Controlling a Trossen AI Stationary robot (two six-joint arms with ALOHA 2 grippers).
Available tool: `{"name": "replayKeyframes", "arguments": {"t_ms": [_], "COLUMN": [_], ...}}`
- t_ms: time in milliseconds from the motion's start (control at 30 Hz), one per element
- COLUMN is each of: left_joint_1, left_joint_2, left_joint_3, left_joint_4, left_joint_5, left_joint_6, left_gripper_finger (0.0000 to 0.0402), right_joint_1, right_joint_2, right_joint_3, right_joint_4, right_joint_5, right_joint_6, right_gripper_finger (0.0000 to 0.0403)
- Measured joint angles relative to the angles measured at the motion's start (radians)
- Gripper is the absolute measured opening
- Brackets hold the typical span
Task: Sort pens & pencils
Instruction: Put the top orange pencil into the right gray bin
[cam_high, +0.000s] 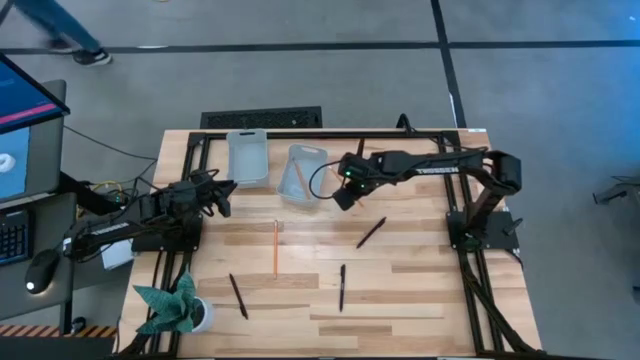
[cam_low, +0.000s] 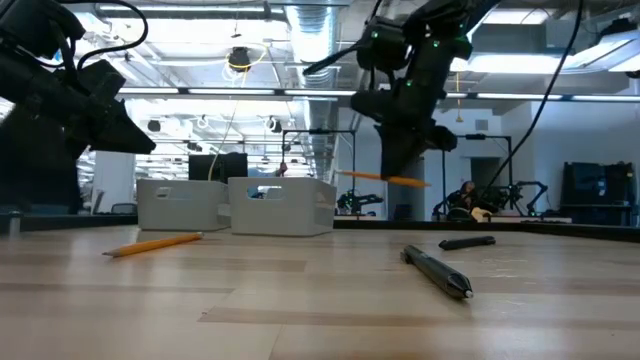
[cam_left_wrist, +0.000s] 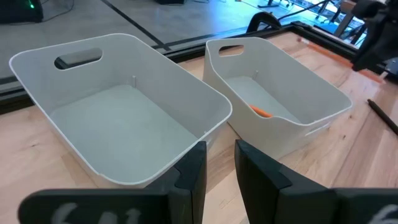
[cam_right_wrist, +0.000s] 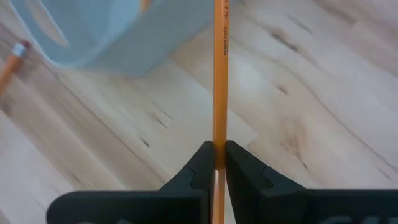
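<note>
My right gripper (cam_low: 404, 168) hangs above the table beside the right bin (cam_high: 303, 175), shut on an orange pencil (cam_low: 372, 177). A second pencil (cam_high: 276, 248) lies flat on the wood at mid table. A third pencil (cam_left_wrist: 261, 112) lies in the right bin (cam_left_wrist: 280, 93). Three black pens (cam_high: 371, 232), (cam_high: 342, 287), (cam_high: 238, 296) lie on the table. The left bin (cam_high: 248, 155) shows nothing inside. My left gripper (cam_left_wrist: 217, 165) waits at the table's left, open, pointing toward the two bins. My right gripper pinches the pencil's shaft (cam_right_wrist: 219, 134) between its two fingers. The fingers come steeply from above and lie across the pencil. The pencil (cam_low: 345, 175) sits about level, lifted clear of the table, and sticks out on both sides of the fingers.
A green folded plant-like object in a white cup (cam_high: 178, 308) stands at the near left corner. Black frame rails (cam_high: 470, 270) run along the table's sides. A monitor and a mouse sit off the table to the left. A person's legs (cam_high: 60, 30) show on the floor beyond.
</note>
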Motion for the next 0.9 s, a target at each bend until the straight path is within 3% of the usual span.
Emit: {"name": "replayKeyframes", "arguments": {"t_ms": [633, 900], "left_joint_1": [0.0, 0.0], "left_joint_2": [0.0, 0.0], "left_joint_3": [0.0, 0.0], "left_joint_4": [0.0, 0.0], "left_joint_5": [0.0, 0.0], "left_joint_6": [0.0, 0.0], "left_gripper_finger": [0.0073, 0.0073], "right_joint_1": [-0.013, -0.033], "right_joint_2": [0.003, 0.003], "right_joint_3": [0.002, 0.002], "right_joint_4": [0.564, 0.582], "right_joint_5": [-0.027, -0.023], "right_joint_6": [0.097, 0.097], "right_gripper_finger": [0.0052, 0.0052]}}
